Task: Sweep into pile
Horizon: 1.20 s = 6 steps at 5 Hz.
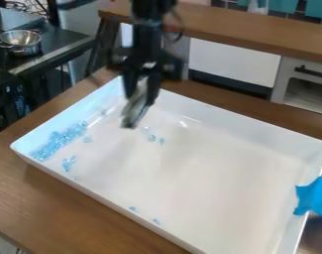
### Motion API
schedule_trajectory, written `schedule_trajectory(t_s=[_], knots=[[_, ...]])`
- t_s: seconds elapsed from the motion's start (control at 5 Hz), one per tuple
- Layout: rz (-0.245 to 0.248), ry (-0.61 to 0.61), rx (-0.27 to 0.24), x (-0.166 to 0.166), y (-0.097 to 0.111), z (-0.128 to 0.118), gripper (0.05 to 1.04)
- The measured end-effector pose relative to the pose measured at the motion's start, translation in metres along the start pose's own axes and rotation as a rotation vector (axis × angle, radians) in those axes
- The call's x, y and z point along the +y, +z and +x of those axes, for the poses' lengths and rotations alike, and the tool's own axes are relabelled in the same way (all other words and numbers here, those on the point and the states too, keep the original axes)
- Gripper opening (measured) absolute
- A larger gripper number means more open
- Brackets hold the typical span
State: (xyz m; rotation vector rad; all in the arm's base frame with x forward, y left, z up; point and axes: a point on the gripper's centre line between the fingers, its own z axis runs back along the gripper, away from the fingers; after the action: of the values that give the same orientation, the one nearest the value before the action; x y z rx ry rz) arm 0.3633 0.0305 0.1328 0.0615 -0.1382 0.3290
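Observation:
The black gripper [140, 94] hangs over the back left part of the white tray [189, 168], shut on a narrow grey-and-dark tool [133, 113]. The tool slants down and to the left; blur hides its exact shape, and I cannot tell whether its tip touches the tray floor. Clear light-blue pieces [59, 141] lie clustered along the tray's left side. A few more [68, 162] sit just in front of that cluster, a couple [152, 138] lie right of the tool's tip, and two small ones [133, 208] rest near the front wall.
Blue tape [313, 198] is stuck over the tray's right rim. The tray stands on a brown wooden table [30, 198]. A metal pot [21, 41] sits on a dark surface at the upper left. Behind the tray are a wooden counter [256, 34] and white toy-kitchen fronts.

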Motion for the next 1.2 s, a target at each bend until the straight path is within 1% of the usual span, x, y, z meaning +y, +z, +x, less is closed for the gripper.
schedule_trajectory(t_s=[0.2,0.4,0.6,0.8,1.2], knots=[[-0.053,0.022,0.031,-0.034,-0.015,0.002,0.37],[-0.013,0.06,0.043,-0.048,-0.051,0.005,0.37],[0.027,0.078,0.02,-0.046,-0.075,0.012,0.37],[0.049,0.102,0.015,-0.035,-0.087,0.016,0.37],[0.054,0.177,0.048,0.001,-0.093,0.019,0.37]])
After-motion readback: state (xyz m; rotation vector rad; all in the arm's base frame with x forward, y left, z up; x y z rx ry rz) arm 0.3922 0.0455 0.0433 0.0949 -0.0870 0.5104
